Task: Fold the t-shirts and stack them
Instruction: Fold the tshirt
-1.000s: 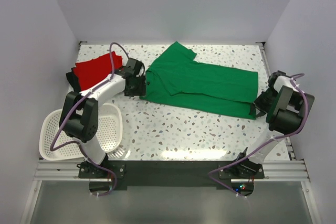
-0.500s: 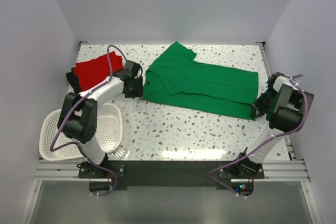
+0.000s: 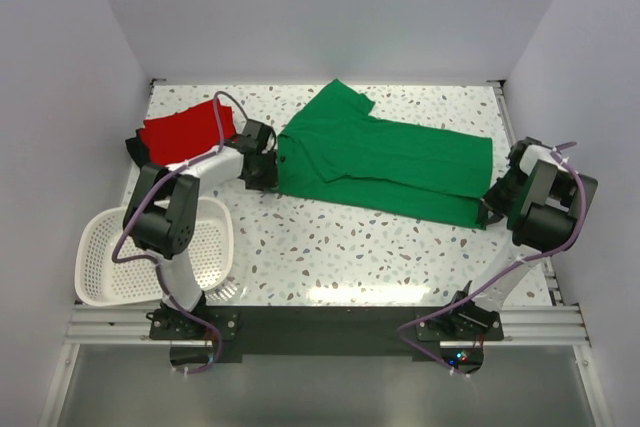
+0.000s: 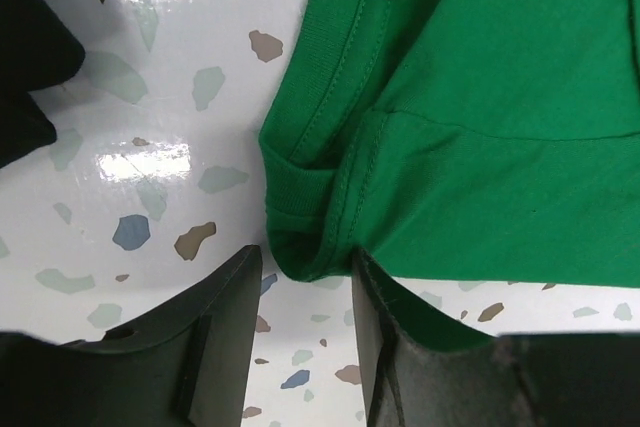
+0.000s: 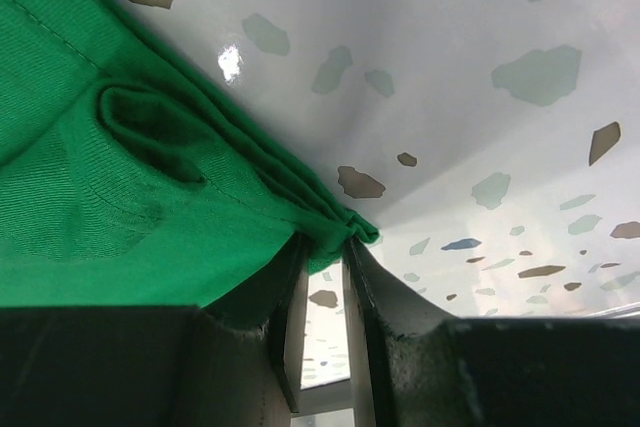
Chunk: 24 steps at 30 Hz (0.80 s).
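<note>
Flat green t-shirt (image 3: 390,162), ends bunched

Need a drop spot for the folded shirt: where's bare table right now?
Biggest free patch: the near strip of table, bordered by the green shirt behind, the basket on the left and the right arm. A thin bare band runs behind the green shirt along the back wall. Crowded: far-left corner, with the red shirt, black shirt and left arm.
</note>
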Each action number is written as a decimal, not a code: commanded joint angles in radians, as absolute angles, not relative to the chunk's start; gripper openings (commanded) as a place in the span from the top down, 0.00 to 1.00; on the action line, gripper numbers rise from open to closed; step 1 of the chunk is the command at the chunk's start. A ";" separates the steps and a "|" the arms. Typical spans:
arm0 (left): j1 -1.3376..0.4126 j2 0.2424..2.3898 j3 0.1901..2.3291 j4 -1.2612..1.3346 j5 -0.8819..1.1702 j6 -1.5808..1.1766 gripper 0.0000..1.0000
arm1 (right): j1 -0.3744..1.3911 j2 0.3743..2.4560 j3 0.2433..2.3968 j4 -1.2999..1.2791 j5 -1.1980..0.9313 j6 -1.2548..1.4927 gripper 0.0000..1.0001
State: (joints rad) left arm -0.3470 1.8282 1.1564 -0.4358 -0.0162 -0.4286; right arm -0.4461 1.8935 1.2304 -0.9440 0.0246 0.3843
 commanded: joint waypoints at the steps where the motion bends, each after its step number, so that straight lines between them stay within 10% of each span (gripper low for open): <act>1: -0.336 1.835 1.197 -0.417 -0.012 -0.439 0.55 | -0.448 1.922 1.236 -0.934 0.049 0.383 0.78; 24: -0.336 1.813 1.238 -0.469 -0.130 -0.333 0.98 | -0.448 1.942 1.273 -0.960 0.112 0.374 1.00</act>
